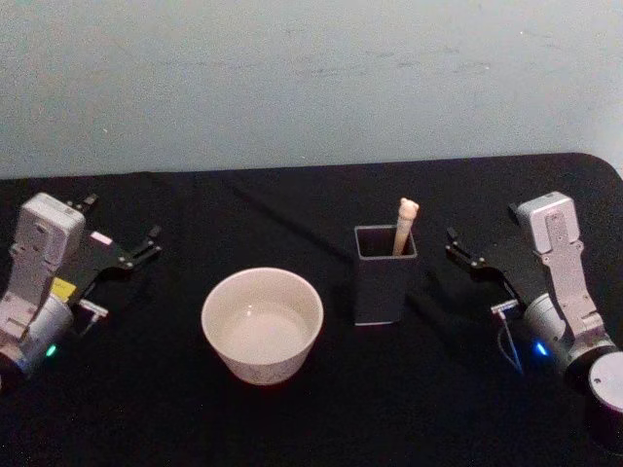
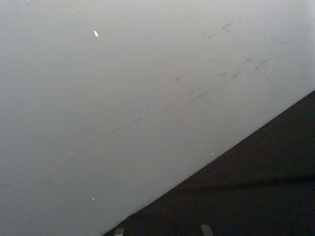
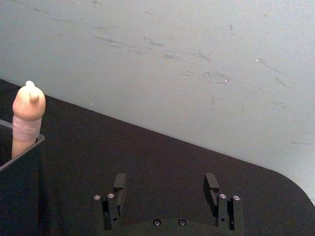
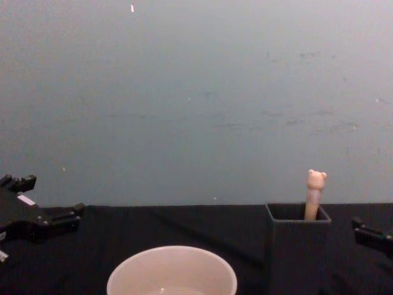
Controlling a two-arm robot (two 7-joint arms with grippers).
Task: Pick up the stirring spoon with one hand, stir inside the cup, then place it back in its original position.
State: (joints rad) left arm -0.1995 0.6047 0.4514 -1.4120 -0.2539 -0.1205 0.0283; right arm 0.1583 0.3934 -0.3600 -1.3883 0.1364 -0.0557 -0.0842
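The stirring spoon stands upright in a dark grey square holder, its bear head sticking out above the rim; it also shows as the spoon and the spoon. The wide cream cup sits left of the holder, near the table's front, and appears as the cup low in the chest view. My right gripper is held open above the table right of the holder, apart from it, seen too as the right gripper. My left gripper hangs open at the far left, nothing between its fingers.
A black cloth covers the table, which ends at a pale blue-grey wall behind. The holder stands between the cup and my right arm. Bare cloth lies between each gripper and the two vessels.
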